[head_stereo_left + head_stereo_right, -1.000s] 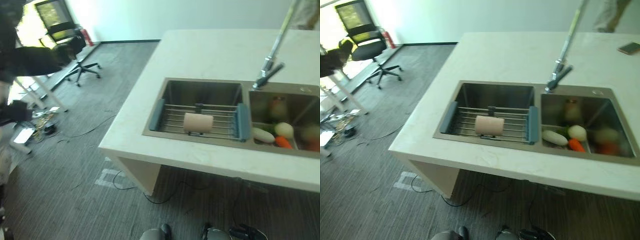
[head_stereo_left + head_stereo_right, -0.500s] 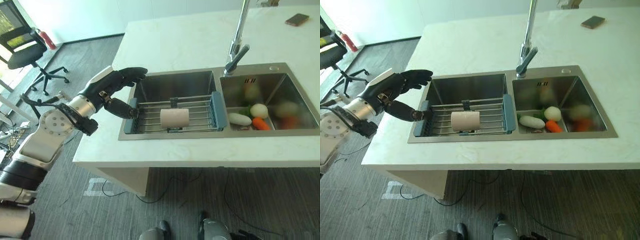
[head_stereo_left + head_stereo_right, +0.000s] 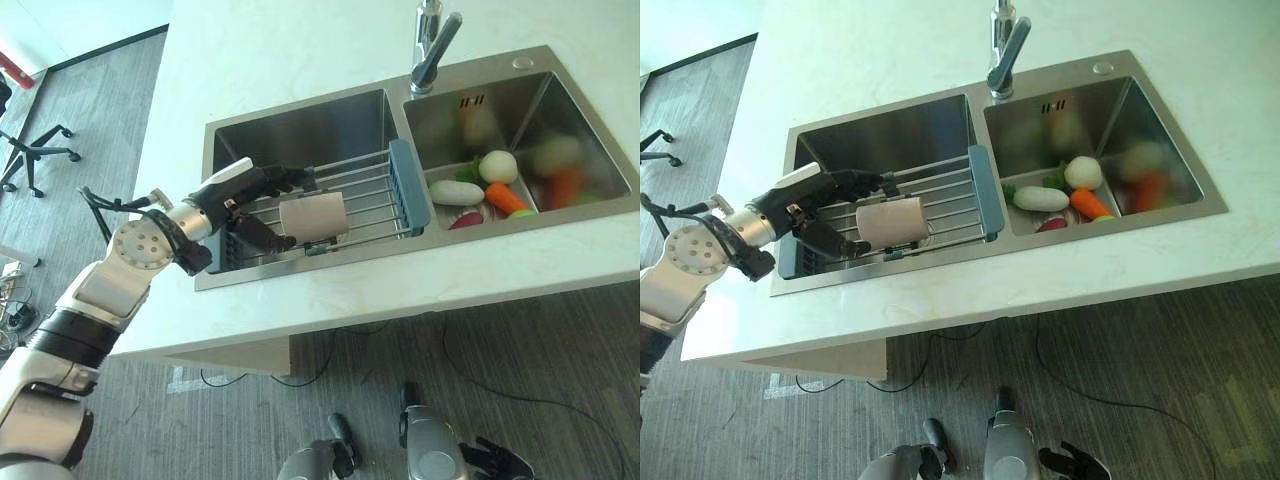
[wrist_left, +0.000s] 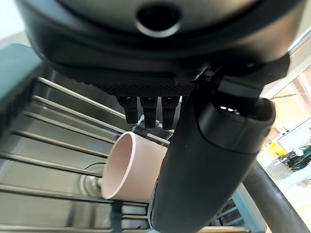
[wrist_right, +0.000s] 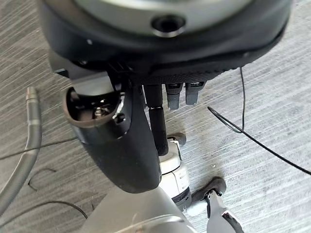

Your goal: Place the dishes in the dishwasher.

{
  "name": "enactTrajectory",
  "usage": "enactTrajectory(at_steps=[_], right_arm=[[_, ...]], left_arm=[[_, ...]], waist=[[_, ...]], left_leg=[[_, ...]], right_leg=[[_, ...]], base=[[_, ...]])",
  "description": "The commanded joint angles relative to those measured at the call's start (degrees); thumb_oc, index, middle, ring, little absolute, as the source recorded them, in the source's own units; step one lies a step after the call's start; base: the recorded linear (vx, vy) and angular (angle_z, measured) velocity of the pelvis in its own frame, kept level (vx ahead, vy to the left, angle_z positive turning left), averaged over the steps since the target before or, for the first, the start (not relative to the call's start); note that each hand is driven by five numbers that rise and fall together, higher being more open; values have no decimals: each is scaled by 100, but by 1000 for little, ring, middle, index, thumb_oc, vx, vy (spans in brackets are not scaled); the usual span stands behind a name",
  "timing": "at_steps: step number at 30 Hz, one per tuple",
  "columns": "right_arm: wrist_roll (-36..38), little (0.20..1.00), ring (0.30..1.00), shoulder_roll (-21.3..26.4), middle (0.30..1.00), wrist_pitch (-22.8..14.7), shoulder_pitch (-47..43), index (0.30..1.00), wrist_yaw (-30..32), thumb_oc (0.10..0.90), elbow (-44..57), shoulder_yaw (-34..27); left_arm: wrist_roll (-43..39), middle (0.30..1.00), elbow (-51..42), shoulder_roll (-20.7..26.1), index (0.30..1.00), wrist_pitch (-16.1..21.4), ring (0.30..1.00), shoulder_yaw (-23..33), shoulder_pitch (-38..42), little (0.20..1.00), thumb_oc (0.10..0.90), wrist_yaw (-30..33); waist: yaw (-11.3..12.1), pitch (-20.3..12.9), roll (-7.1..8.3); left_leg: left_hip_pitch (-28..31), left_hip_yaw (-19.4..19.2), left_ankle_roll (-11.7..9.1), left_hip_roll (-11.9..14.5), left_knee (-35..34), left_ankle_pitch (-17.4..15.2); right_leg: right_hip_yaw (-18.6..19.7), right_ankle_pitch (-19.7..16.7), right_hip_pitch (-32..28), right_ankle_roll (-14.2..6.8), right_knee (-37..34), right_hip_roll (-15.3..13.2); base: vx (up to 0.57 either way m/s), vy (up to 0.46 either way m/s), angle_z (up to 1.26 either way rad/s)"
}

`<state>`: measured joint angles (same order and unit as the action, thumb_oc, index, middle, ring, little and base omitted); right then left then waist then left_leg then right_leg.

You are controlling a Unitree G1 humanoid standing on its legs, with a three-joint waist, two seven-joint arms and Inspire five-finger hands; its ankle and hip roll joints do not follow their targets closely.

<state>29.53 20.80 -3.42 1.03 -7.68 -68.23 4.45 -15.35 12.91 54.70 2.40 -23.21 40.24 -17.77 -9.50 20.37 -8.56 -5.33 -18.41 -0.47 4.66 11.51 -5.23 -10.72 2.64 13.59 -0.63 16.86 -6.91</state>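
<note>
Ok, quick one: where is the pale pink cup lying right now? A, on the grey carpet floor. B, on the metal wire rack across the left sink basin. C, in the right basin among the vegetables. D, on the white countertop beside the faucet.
B: the pale pink cup lies on its side on the metal wire rack that spans the left sink basin, with the left hand open around it.
</note>
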Motion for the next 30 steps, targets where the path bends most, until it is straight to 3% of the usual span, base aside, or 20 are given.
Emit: enactTrajectory(at_steps=[1, 19, 24, 30], right_arm=[[203, 900, 900, 101, 900, -28, 151, 900, -31, 800, -27, -139], [260, 900, 900, 259, 900, -41, 257, 900, -90, 800, 333, -236], [237, 900, 900, 336, 900, -13, 257, 900, -91, 800, 438, -291], [265, 900, 900, 384, 900, -24, 264, 900, -105, 800, 495, -285]], left_arm=[[-39, 900, -92, 183, 900, 387, 900, 550, 532, 900, 800, 438], [536, 900, -196, 216, 900, 100, 900, 298, 564, 900, 800, 516], [816, 900, -116, 205, 900, -433, 900, 73, 645, 900, 800, 49], [946, 900, 39, 224, 900, -604, 900, -102, 741, 900, 800, -10]], waist=[[0, -358, 88], [-208, -81, -111], [-263, 29, -155], [-287, 58, -169]], left_leg=[[-273, 352, -157, 127, 568, -739], [-324, 260, -125, 41, 568, -717], [-347, 276, -110, 14, 568, -707], [-349, 277, -103, 6, 568, -694]], right_leg=[[187, 839, -435, -660, 33, -230], [376, 744, -251, -703, 33, -291], [423, 716, -206, -705, 33, -283], [433, 709, -203, -707, 33, -287]], base=[[21, 11, -10], [20, 16, -7], [3, 22, -9], [3, 4, -2]])
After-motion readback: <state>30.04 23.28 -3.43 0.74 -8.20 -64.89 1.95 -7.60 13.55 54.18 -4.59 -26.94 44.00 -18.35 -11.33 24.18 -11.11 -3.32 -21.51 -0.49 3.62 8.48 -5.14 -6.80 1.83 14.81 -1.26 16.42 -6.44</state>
